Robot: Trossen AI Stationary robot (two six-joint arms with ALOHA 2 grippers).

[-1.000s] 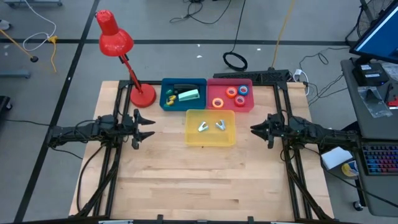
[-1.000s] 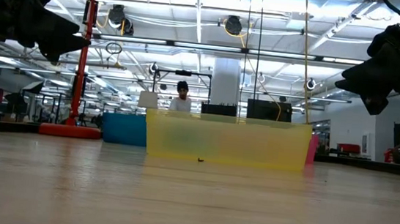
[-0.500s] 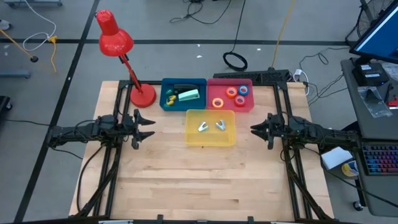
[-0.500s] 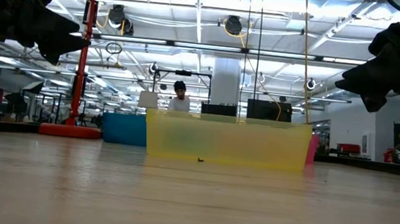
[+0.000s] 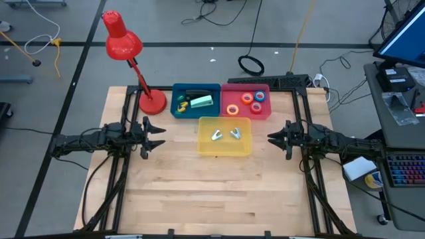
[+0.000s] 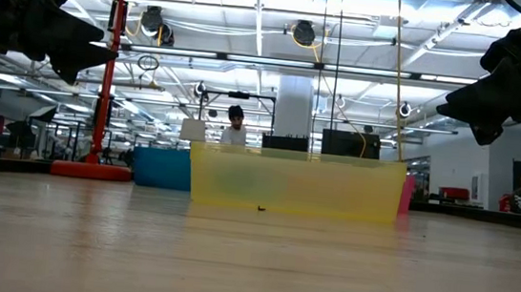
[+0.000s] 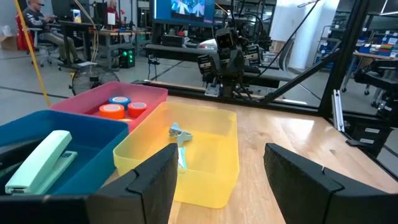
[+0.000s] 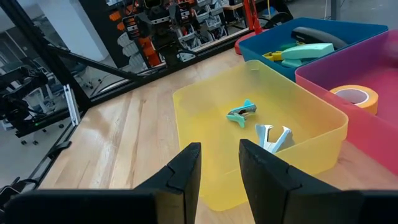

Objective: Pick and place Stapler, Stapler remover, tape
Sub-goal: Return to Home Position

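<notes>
Three bins stand at the table's far middle. The blue bin (image 5: 196,99) holds a pale green stapler (image 7: 40,165) and a black one (image 8: 314,34). In the pink bin (image 5: 246,101) lie several tape rolls (image 5: 247,99), blue, orange and red. Two stapler removers (image 5: 226,134), one teal (image 8: 241,112) and one grey (image 8: 273,137), rest on the floor of the yellow bin (image 5: 225,151). My left gripper (image 5: 156,135) hovers open, left of the yellow bin. My right gripper (image 5: 272,137) hovers right of it, its fingers a narrow gap apart with nothing between them (image 8: 219,158).
A red desk lamp (image 5: 123,43) stands on its round base (image 5: 153,103) at the far left, beside the blue bin. Bare wood (image 5: 212,192) stretches from the bins to the near edge. People sit in the room beyond the table (image 6: 236,124).
My right gripper has rolled slightly about its own pointing line, staying in place. Nothing else has moved.
</notes>
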